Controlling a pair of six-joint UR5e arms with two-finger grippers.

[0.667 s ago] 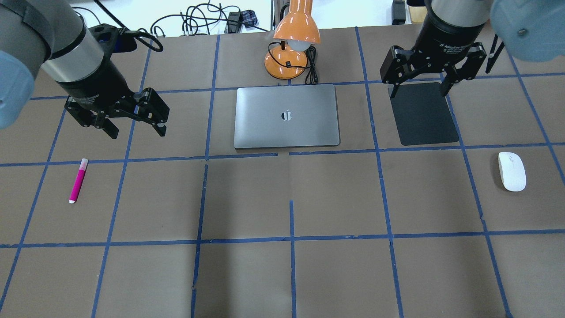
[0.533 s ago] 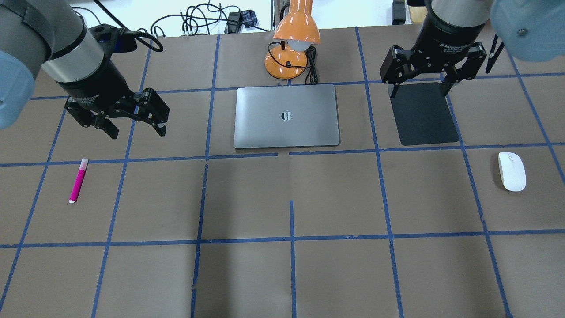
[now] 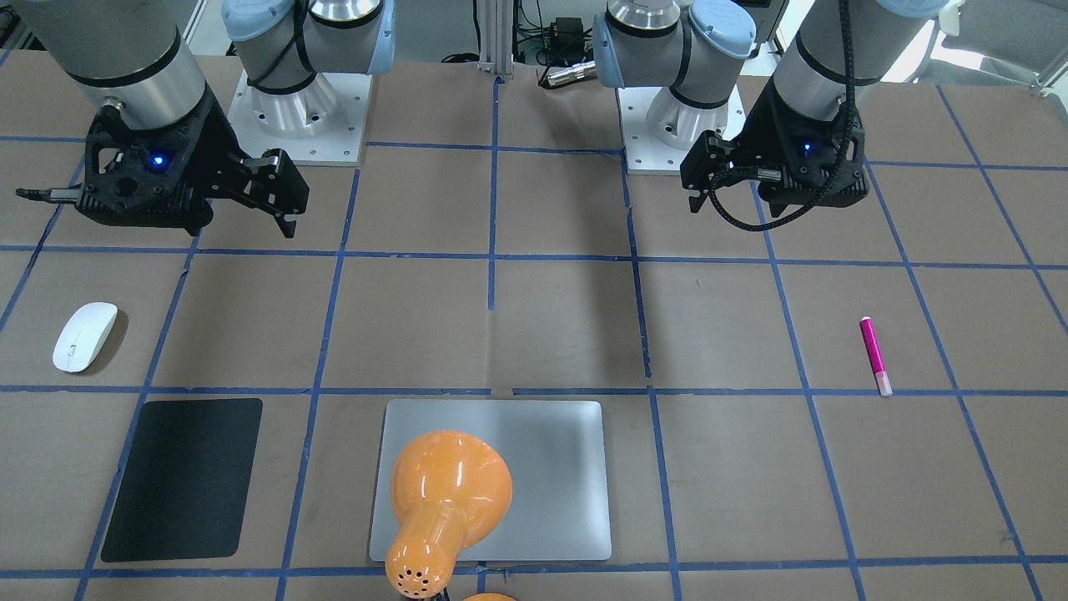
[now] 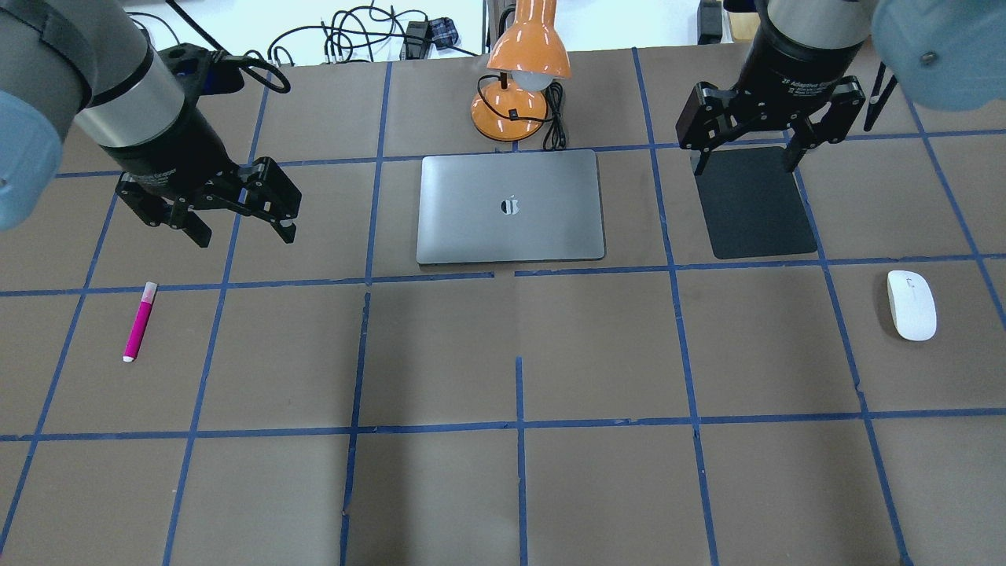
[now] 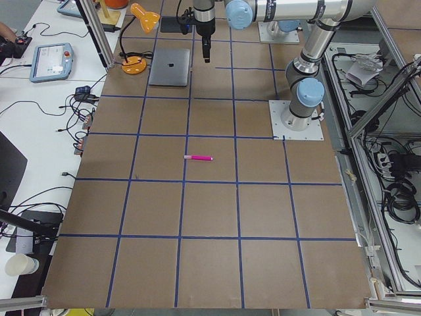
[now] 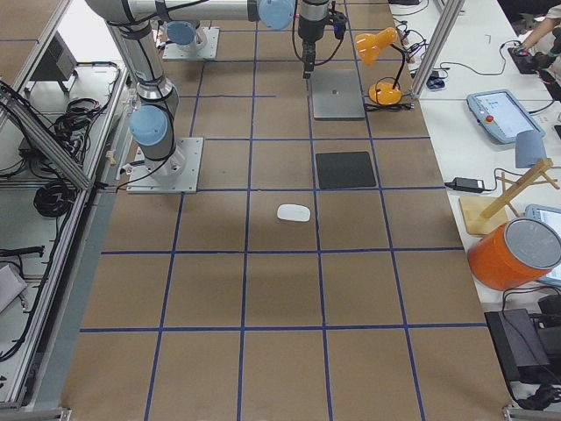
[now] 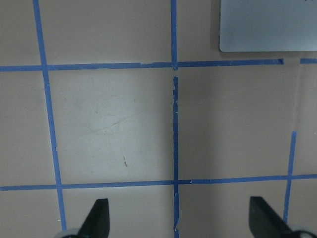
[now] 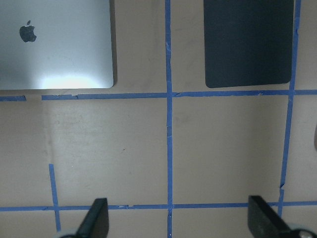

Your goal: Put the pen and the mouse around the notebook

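Note:
The pink pen (image 4: 140, 321) lies on the brown table at the left, farther back than my left gripper (image 4: 245, 234), which hangs open and empty above the table. At the far right lies the white mouse (image 4: 912, 305), well apart from my right gripper (image 4: 745, 167), which hovers open over bare table in front of the black mat. The silver notebook (image 4: 511, 206) lies flat in the middle at the back, between the two arms. In the left wrist view, the left gripper (image 7: 179, 220) has bare table between its fingers and a corner of the notebook (image 7: 267, 25) shows.
An orange desk lamp (image 4: 523, 79) stands just behind the notebook with its cord beside it. A black mat (image 4: 754, 203) lies right of the notebook. Blue tape lines mark the table into squares. Cables lie beyond the far edge.

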